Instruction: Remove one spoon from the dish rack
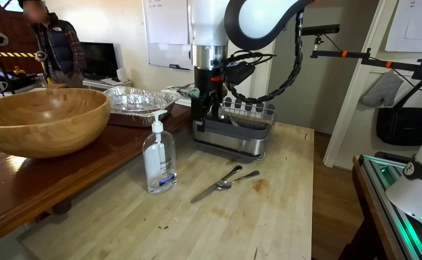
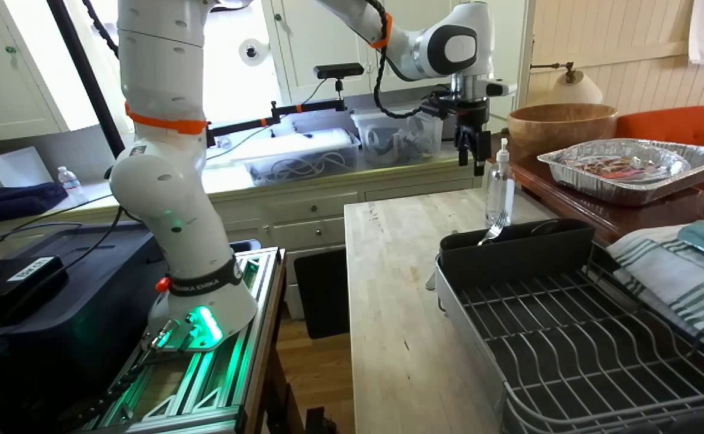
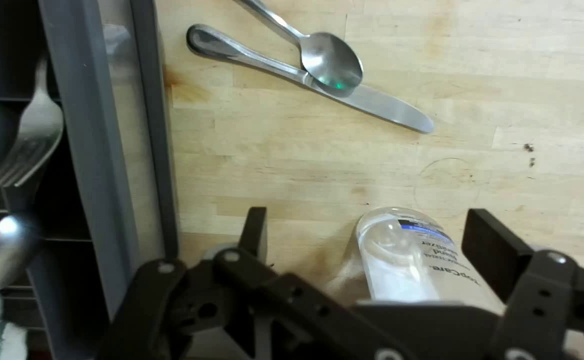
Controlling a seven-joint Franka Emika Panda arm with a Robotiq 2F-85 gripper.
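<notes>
A gripper (image 3: 372,240) hangs with its fingers wide apart at the bottom of the wrist view, a clear bottle (image 3: 412,262) showing in the gap. At lower left, a spoon (image 3: 2,255) leans bowl-up in the utensil holder (image 3: 94,140) of a dish rack (image 3: 139,165); a fork (image 3: 37,125) leans there too, at upper left. At upper center, a second spoon (image 3: 332,62) lies with its bowl over the blade of a knife (image 3: 397,108) on the wooden table (image 3: 282,170). Farther back, a person (image 1: 59,47) stands at upper left in an exterior view.
</notes>
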